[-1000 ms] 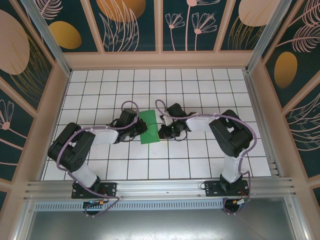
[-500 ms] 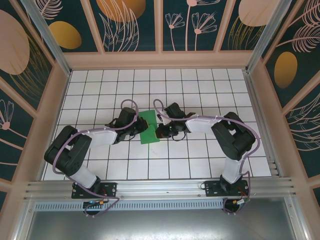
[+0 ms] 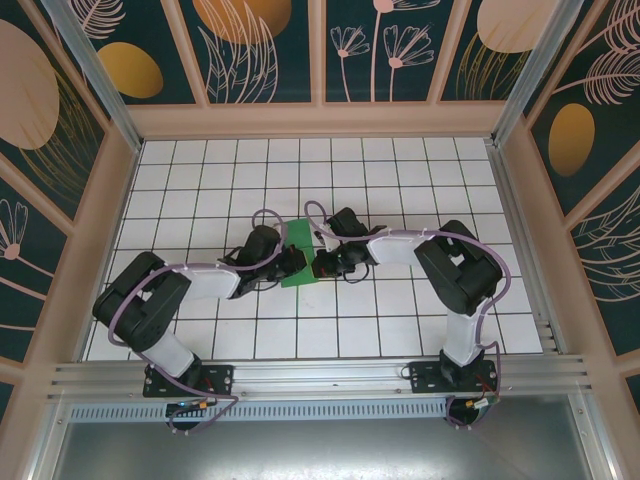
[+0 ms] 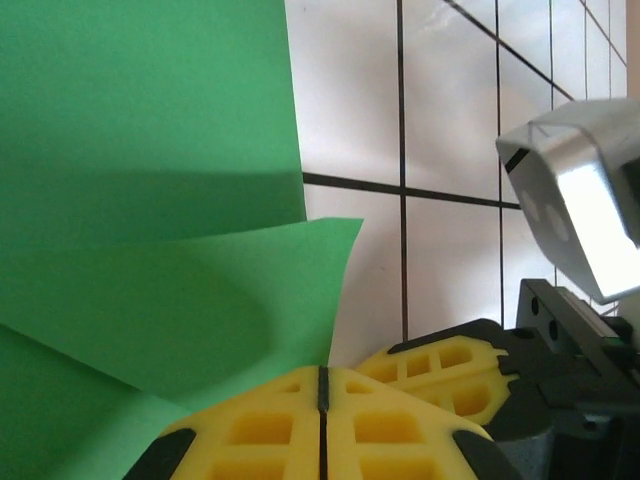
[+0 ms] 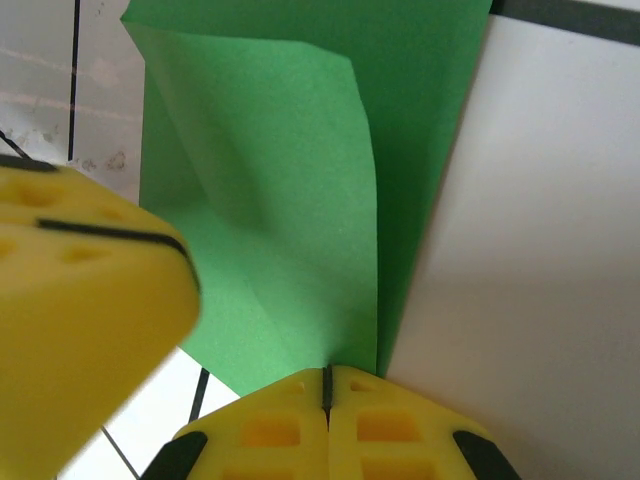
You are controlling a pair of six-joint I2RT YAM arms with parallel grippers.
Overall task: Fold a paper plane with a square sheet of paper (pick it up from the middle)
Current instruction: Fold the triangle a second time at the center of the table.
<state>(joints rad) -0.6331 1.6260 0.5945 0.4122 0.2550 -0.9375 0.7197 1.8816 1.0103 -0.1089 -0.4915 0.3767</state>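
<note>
The green sheet of paper (image 3: 297, 249) lies partly folded on the white grid table, between my two grippers. My left gripper (image 3: 291, 263) reaches over its middle. In the left wrist view the yellow fingers (image 4: 250, 430) are pressed together and a raised flap of the paper (image 4: 150, 200) runs down into their seam. My right gripper (image 3: 320, 266) is at the paper's lower right corner. In the right wrist view it (image 5: 327, 385) is shut on a creased edge of the paper (image 5: 290, 200). The two grippers are nearly touching.
The white grid table (image 3: 400, 170) is boxed in by patterned walls with a wooden ledge (image 3: 320, 120) at the back. The right arm's silver wrist housing (image 4: 575, 190) stands close to my left gripper. A metal rail (image 3: 320, 375) runs along the near edge.
My left gripper has slid right over the paper's middle. The right gripper has barely moved. The paper's lower end now shows less.
</note>
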